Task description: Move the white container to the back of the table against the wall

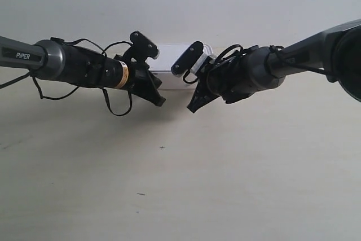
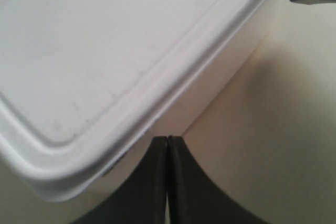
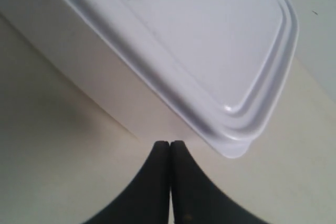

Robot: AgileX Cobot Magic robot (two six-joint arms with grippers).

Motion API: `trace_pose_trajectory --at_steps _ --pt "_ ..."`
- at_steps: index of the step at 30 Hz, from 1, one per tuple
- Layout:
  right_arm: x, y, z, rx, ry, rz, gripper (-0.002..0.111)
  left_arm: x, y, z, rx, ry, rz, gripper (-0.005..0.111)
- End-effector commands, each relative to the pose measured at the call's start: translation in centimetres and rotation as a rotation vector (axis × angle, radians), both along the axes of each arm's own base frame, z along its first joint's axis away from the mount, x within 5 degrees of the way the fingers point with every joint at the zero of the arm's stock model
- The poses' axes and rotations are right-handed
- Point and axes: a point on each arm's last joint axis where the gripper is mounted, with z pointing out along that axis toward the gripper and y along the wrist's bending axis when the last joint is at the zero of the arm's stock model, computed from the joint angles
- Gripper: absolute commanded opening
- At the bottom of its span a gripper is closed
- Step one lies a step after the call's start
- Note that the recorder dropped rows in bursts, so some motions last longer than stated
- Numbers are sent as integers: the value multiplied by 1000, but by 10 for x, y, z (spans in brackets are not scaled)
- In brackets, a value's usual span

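The white rectangular plastic food box (image 1: 169,60), round-cornered with a flat rimmed lid and faintly translucent sides, is sitting at the back of the pale cream wood-grain desk (image 1: 180,184), close under the plain grey-white wall (image 1: 180,4); whether it is touching cannot be told. The left tool (image 2: 168,139) is pressing its black fingers flat together, gripping nothing, tips just beside the box's side. The right tool (image 3: 170,142) is doing likewise near a lid corner. The arm at the exterior view's left (image 1: 62,63) and the arm at the exterior view's right (image 1: 299,55) are reaching in low from opposite sides
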Motion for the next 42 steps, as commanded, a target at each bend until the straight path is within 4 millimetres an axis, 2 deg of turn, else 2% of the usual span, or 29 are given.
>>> trace_pose_trajectory --at_steps 1,13,17,22,31,37,42 --pt "8 -2 1 19 -5 6 0 7 -1 -4 -11 -7 8 0" --pt "21 6 7 51 -39 19 0 16 -3 4 -18 -47 8 0" --pt "23 7 7 56 -44 21 0 19 3 5 -11 -56 16 0" --pt "24 11 8 75 -36 45 0 22 11 -2 -18 -41 31 0" --pt "28 6 7 92 -29 40 0 31 9 -10 -29 -54 27 0" --pt "35 6 -2 90 -34 30 0 34 8 -13 -25 -61 20 0" --pt "42 9 -1 99 -53 31 0 40 14 -13 -24 -76 30 0"
